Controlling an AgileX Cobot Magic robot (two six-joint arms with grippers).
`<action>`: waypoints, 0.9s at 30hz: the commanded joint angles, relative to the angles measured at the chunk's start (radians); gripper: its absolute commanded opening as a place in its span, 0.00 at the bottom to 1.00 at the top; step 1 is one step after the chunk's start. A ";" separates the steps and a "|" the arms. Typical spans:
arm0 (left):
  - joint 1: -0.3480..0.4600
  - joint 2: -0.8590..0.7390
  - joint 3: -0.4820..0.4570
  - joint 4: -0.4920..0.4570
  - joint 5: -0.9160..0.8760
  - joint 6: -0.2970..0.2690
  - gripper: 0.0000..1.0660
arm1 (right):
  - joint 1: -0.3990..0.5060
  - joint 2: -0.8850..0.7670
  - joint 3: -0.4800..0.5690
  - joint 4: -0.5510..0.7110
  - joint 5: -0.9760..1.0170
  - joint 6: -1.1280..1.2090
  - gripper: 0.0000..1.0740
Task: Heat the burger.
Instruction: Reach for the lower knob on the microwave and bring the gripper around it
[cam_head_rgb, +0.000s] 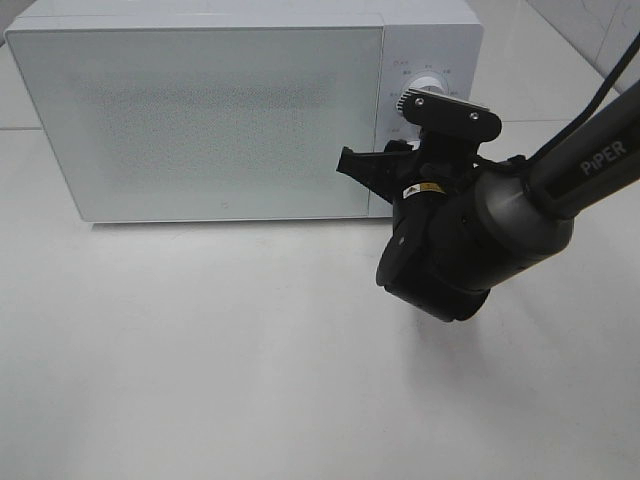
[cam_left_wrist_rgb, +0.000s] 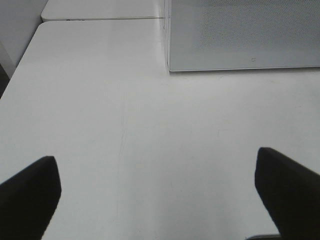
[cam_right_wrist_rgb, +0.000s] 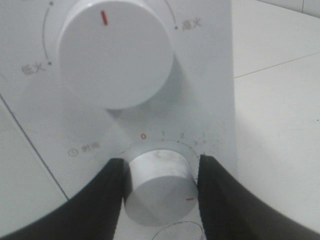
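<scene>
1 micro (cam_head_rgb: 200, 110) shut; claw (cam_right_wrist_rgb: 161, 162) grips knob (cam_right_wrist_rgb: 159, 192)

Matte black arm (cam_head_rgb: 572, 176), white PIPER lettering

Bright even light, soft shadows on the table (cam_head_rgb: 200, 350), close-ups blurred

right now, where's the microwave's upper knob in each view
exterior high: upper knob on the microwave, right of the door.
left wrist: not in it; only the door's corner shows.
right wrist: upper knob beyond the lower knob that the right gripper grips.
shared landmark: the microwave.
</scene>
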 joint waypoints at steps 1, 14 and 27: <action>-0.004 -0.018 0.003 -0.002 -0.016 -0.008 0.92 | -0.010 -0.013 -0.014 -0.013 -0.105 0.083 0.14; -0.004 -0.018 0.003 -0.002 -0.016 -0.008 0.92 | -0.010 -0.013 -0.014 -0.054 0.005 0.385 0.15; -0.004 -0.018 0.003 -0.002 -0.016 -0.008 0.92 | -0.010 -0.013 -0.014 -0.120 0.035 0.573 0.15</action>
